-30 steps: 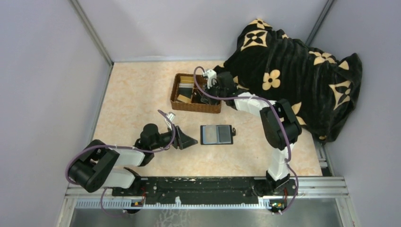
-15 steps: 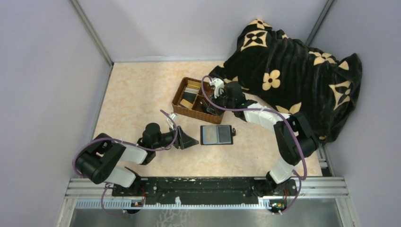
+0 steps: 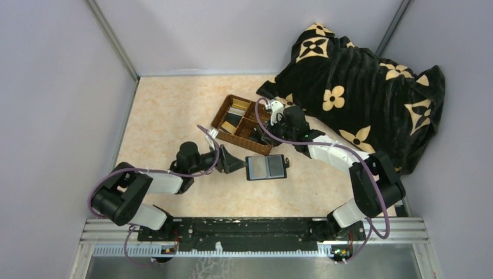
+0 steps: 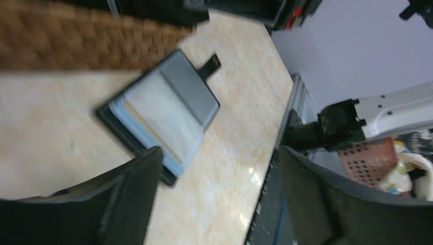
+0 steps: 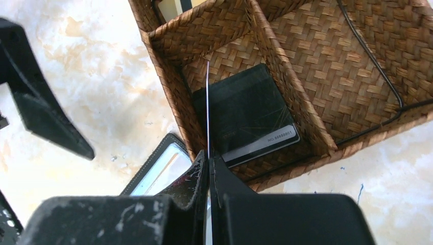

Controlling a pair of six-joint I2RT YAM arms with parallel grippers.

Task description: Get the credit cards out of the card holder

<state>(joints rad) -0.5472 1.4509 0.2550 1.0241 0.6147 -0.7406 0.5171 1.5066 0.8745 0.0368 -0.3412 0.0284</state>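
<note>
Card holder open; one card pinched over the tray.

Nearest, my left end effector (image 3: 235, 163) gapes wide beside the open card holder (image 3: 266, 167), flat on the worktop (image 3: 168, 110). Beyond, the wicker tray (image 3: 244, 142) crowds its far edge; my right end effector (image 5: 208, 161) pinches a thin card (image 5: 208, 102) edge-on over a dark card (image 5: 245, 120) inside. A blanket (image 3: 360, 64) blocks the far right; room lies left.

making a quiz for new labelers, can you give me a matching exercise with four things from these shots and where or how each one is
1 card holder
2 dark card
3 edge-on card
4 left gripper

a flat in a compartment of the wicker tray
b pinched in the jaws of the right gripper
c open on the table
d jaws open, beside the card holder

Pairs: 1-c, 2-a, 3-b, 4-d
</note>
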